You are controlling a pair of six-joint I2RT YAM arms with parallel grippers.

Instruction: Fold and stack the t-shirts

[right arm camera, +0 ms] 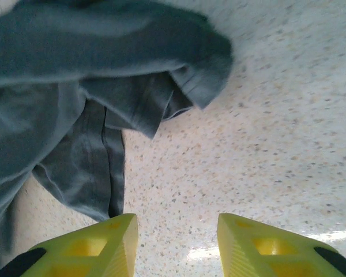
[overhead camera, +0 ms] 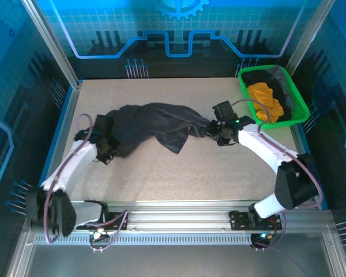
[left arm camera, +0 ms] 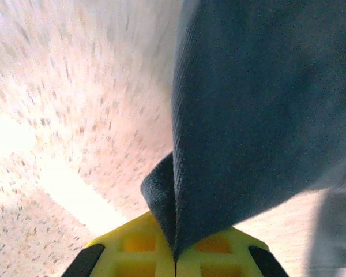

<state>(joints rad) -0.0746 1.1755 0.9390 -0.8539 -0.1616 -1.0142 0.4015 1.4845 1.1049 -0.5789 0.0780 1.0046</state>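
A large charcoal-black t-shirt (overhead camera: pixel 158 124) lies crumpled across the middle of the table. My left gripper (overhead camera: pixel 111 148) is at its left end, and in the left wrist view the gripper (left arm camera: pixel 175 257) is shut on a folded edge of that shirt (left arm camera: pixel 259 115). At the shirt's right end my right gripper (overhead camera: pixel 210 131) stands open. In the right wrist view the gripper (right arm camera: pixel 176 234) has only bare table between its yellow fingers (right arm camera: pixel 112 242), with the shirt (right arm camera: pixel 75 115) up and to the left. A bright orange t-shirt (overhead camera: pixel 266 101) and another dark one (overhead camera: pixel 272 77) lie in the basket.
The green plastic basket (overhead camera: pixel 300 111) stands at the back right corner. The speckled tabletop (overhead camera: pixel 179 173) is bounded by a blue rim and metal frame posts. A metal rail (overhead camera: pixel 179 216) runs along the near edge between the arm bases.
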